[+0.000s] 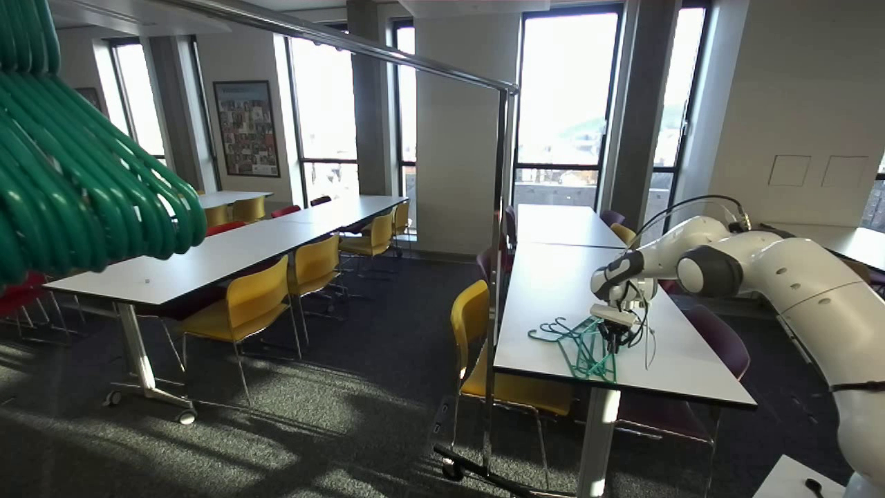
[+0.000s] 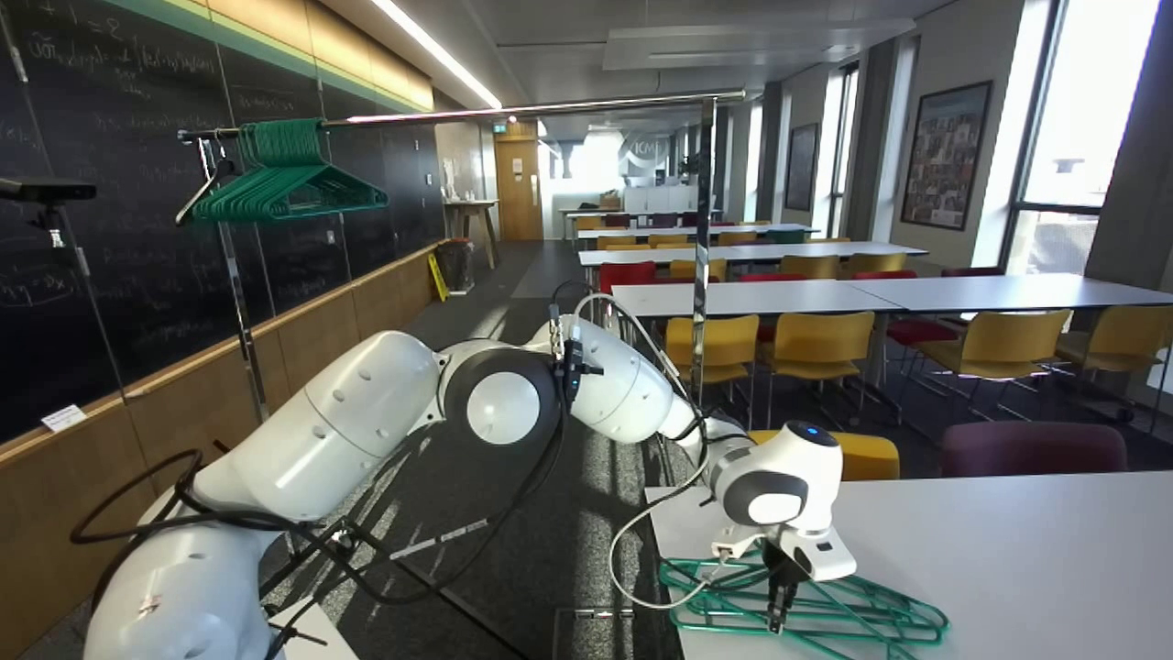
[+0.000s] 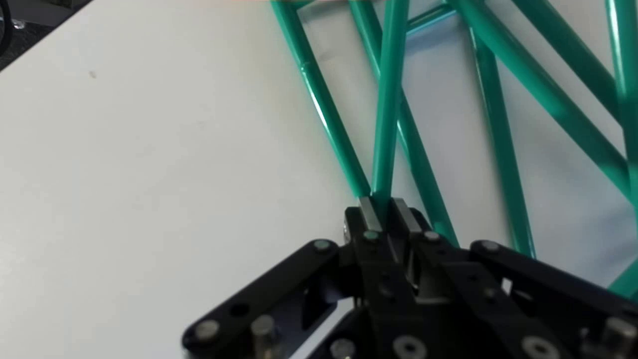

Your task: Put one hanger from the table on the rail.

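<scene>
In an exterior view, the gripper (image 1: pixel 613 348) stood low among loose hangers (image 1: pixel 586 351) at the near end of the right table (image 1: pixel 681 373), the rail (image 1: pixel 415 61) high to the left. In an exterior view, other hangers (image 2: pixel 279 145) hung at the rail's left end. In the wrist view, the gripper pinched one green hanger (image 3: pixel 389 99), seemingly not yet lifted off the table: grasping looked done, carrying and hanging remained.

The end effector (image 3: pixel 385 213) grips a green hanger (image 3: pixel 388 109) over the table (image 3: pixel 149 199).
</scene>
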Controlling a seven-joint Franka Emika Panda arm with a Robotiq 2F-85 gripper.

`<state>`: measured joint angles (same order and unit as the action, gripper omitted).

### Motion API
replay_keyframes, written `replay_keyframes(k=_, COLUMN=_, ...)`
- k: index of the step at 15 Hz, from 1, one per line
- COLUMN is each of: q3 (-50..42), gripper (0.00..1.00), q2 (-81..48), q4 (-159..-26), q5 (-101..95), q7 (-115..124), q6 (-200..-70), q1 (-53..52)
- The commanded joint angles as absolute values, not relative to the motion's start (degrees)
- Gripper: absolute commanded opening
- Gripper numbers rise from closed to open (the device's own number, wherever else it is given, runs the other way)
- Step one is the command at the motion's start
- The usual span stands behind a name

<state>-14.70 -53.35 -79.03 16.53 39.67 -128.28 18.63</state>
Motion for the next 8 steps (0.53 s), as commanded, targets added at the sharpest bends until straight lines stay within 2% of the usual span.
replay_keyframes(k=1, q3=-14.79, gripper=0.02, q2=-53.77, q4=-77.16, q5=16.16, q7=40.02, q6=-126.85, q1=19.07)
replay_keyframes(k=8, q3=-14.41, gripper=0.03, q2=-52.00, q4=-78.94, q5=16.73, q7=39.19, q6=-127.28, q1=19.33)
